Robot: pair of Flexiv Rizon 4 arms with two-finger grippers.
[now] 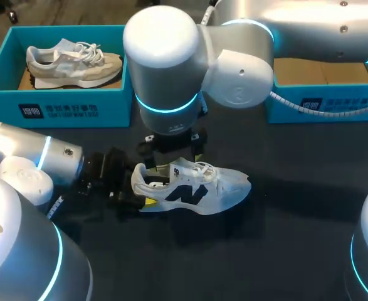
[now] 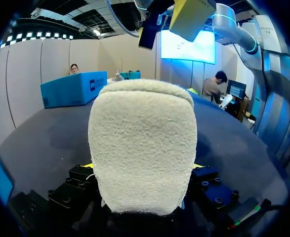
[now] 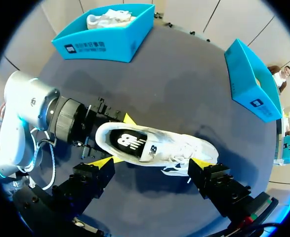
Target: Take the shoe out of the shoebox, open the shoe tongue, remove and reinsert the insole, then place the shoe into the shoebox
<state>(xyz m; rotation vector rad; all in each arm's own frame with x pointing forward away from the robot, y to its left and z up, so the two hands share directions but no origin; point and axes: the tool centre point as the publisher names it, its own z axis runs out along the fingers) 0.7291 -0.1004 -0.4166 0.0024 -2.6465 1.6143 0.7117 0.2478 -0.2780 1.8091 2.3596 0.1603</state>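
Behind and to the left of the white shoe [image 1: 196, 185] stands the left shoebox [image 1: 58, 100], with a beige shoe [image 1: 71, 63] inside. The left gripper [image 1: 141, 188] is clamped on the white shoe's heel, one finger on each side. The white shoe sits upright on the dark tabletop [image 1: 284, 251], outside both boxes. The right gripper [image 3: 150, 163] hangs just above it, spread wide and holding nothing. The right shoebox [image 1: 321, 103] stands behind it to the right.
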